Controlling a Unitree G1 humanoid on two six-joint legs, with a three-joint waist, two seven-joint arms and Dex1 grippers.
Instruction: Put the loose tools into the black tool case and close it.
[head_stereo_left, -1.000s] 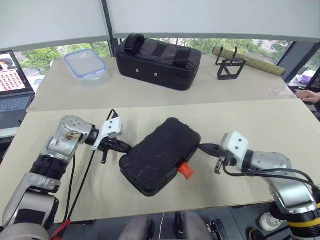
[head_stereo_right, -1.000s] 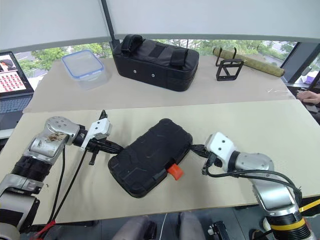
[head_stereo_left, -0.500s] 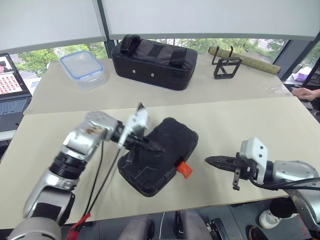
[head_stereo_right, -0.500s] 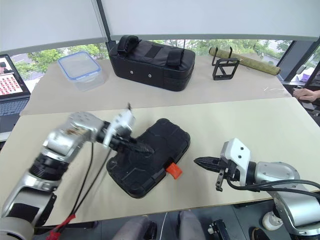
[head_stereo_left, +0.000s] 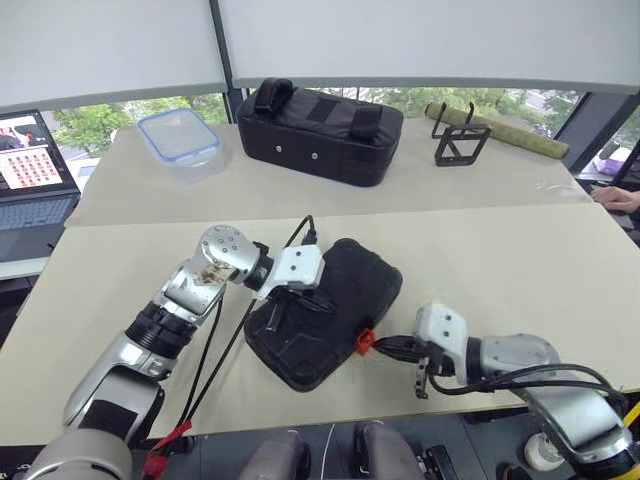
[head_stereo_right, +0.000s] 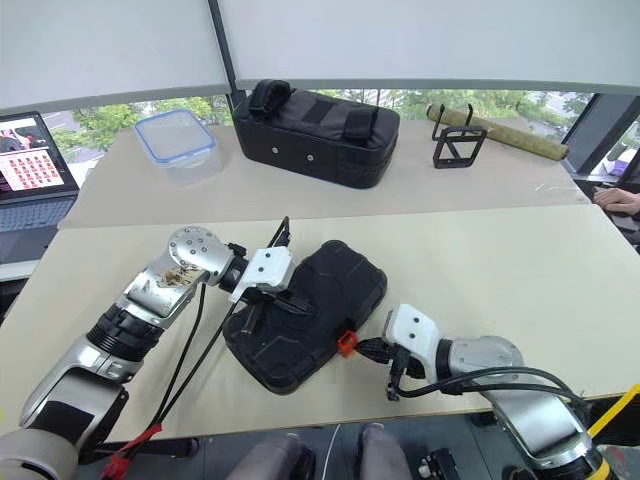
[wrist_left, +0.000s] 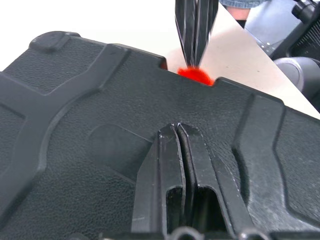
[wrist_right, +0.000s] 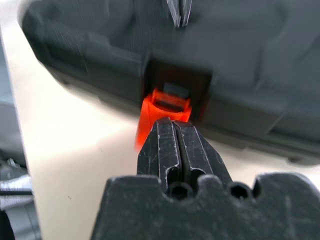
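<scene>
The closed right hand (wrist_right: 176, 131) is nosing at the orange latch (wrist_right: 164, 116) straight ahead, while the closed left hand (wrist_left: 178, 131) is pressing the black tool case (head_stereo_left: 325, 310) lid.

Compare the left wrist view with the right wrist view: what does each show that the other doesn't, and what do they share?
Left wrist view alone: the closed black tool case's broad ribbed lid, with the shut left gripper resting on it. Right wrist view alone: the case's front edge and latch recess, the orange latch sticking out unfastened, and bare table below. Both: the case, the latch, and the shut right gripper at the latch.
</scene>
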